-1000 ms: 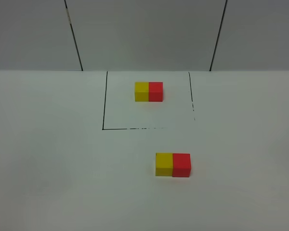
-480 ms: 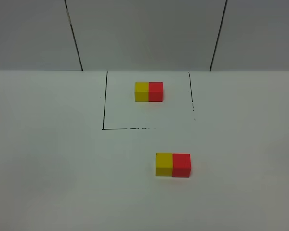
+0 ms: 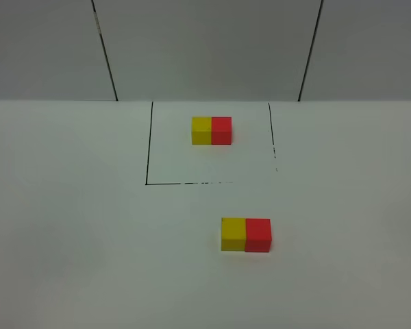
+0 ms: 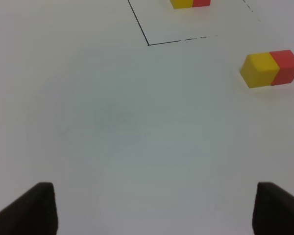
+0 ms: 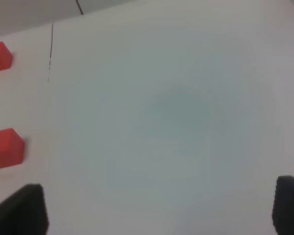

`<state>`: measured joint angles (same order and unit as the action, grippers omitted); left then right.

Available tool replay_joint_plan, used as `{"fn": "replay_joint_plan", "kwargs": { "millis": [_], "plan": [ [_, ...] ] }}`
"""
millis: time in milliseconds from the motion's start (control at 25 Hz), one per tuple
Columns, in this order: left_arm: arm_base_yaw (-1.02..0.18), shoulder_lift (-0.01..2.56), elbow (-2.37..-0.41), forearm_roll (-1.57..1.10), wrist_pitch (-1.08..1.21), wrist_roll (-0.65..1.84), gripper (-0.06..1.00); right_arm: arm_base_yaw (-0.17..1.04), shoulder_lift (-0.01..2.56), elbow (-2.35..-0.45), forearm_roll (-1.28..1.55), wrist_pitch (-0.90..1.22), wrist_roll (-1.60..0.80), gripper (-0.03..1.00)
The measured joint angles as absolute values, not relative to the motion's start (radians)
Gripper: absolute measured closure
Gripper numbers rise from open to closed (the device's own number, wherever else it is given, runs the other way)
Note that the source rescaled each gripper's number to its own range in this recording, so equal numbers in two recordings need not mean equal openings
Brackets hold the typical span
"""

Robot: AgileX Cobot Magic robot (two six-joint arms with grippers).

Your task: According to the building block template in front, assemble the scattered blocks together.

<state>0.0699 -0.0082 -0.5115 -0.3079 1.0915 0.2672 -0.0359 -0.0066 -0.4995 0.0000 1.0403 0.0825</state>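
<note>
Table (image 3: 68,240): white, flat, seen from a high camera; grey panelled wall behind.
Outline (image 3: 148,151): thin black square drawn at the far middle of the table, its near edge broken.
Template (image 3: 212,130): yellow cube joined to red cube, yellow on the left, inside the outline near its far side.
Scattered blocks (image 3: 246,234): yellow and red cubes touching side by side, yellow left, red right, nearer than the outline, slightly right of centre.
Left gripper (image 4: 152,210): jaws spread wide, empty, above bare table, well apart from the blocks.
Right gripper (image 5: 159,208): jaws spread wide, empty, red cube off to one side.
</note>
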Motion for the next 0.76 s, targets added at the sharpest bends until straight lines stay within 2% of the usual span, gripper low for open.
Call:
{"fn": "replay_joint_plan", "kwargs": {
  "millis": [760],
  "plan": [
    [0.070,-0.008,-0.512,-0.308,1.091,0.267,0.25,-0.036,-0.007,-0.490,-0.008,1.048,0.105,0.15]
  ]
}}
